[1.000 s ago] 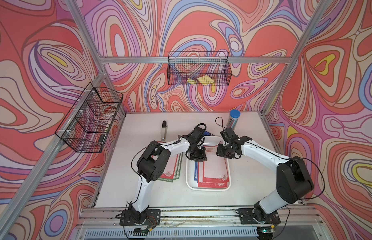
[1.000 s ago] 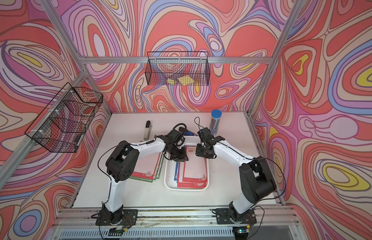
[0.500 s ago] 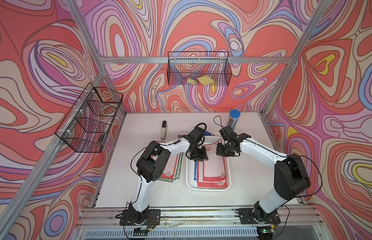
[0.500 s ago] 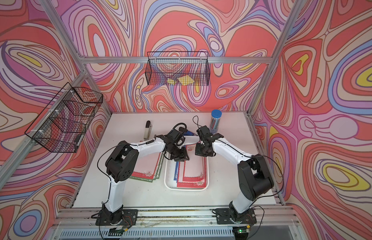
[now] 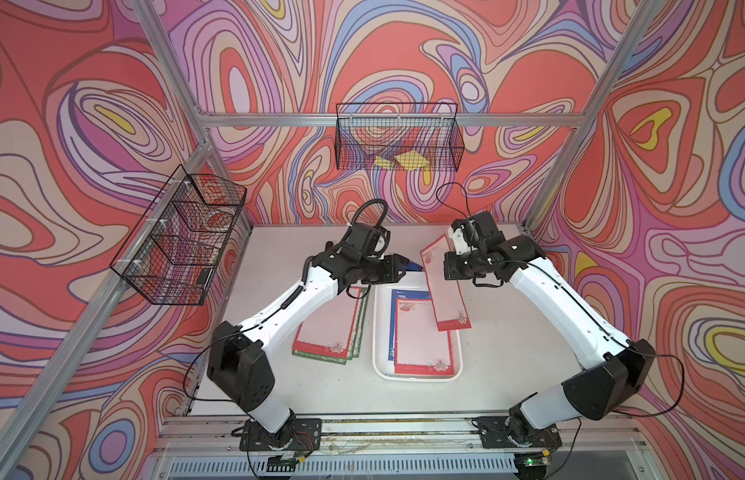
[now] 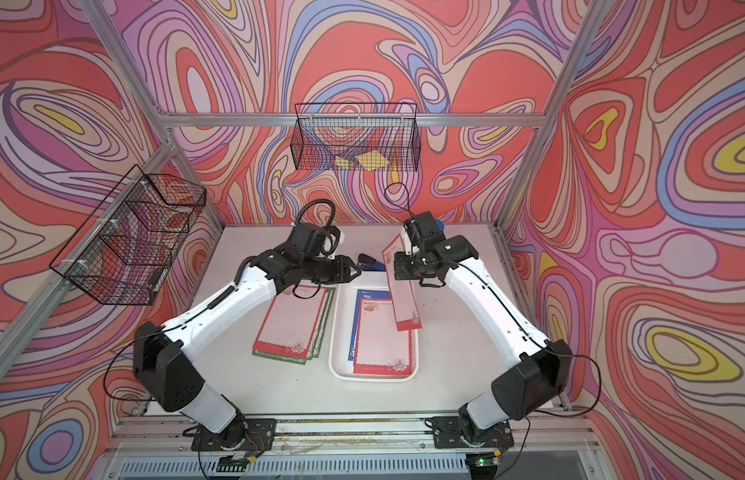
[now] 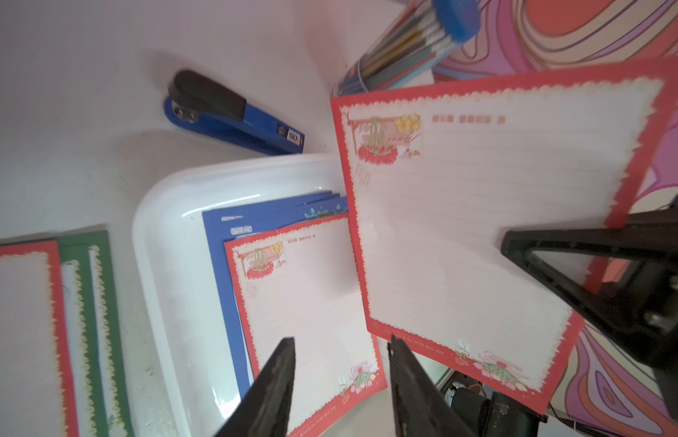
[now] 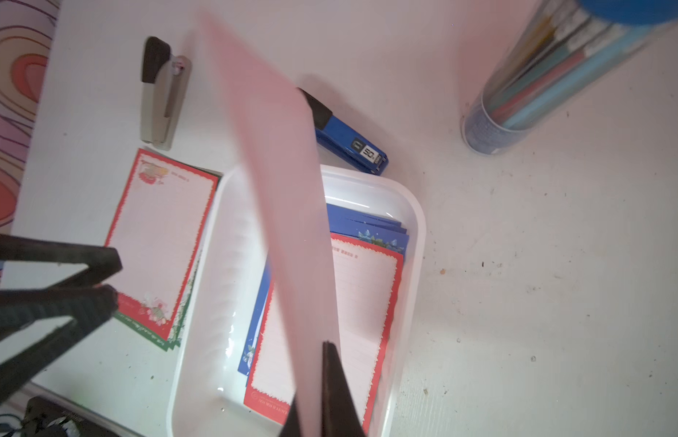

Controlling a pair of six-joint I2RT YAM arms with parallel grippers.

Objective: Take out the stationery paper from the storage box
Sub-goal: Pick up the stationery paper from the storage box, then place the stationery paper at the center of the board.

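The storage box [image 5: 418, 377] [image 6: 341, 370] is a shallow white tray at the table's middle. In it lies stationery paper: a red-bordered sheet [image 5: 420, 336] [image 7: 303, 302] on top of blue ones [image 5: 393, 299]. My right gripper [image 5: 440, 266] [image 8: 318, 352] is shut on the long edge of another red-bordered sheet [image 5: 443, 291] [image 6: 402, 291] [image 7: 481, 227] [image 8: 277, 189], which hangs tilted above the box's right side. Over the box's far left corner my left gripper [image 5: 400, 270] [image 7: 339, 342] stands open and empty. A pile of red and green sheets [image 5: 327, 324] lies on the table left of the box.
A blue stapler [image 7: 231, 113] [image 8: 349, 140] lies just beyond the box, a grey stapler [image 8: 159, 94] further left. A clear pen tube with a blue cap [image 8: 549, 75] stands at the back right. Wire baskets [image 5: 398, 141] [image 5: 179, 241] hang on the back and left walls.
My right gripper has shut on a red-bordered sheet and raised it out of the box. The left jaws have widened a little, and both wrists have risen.
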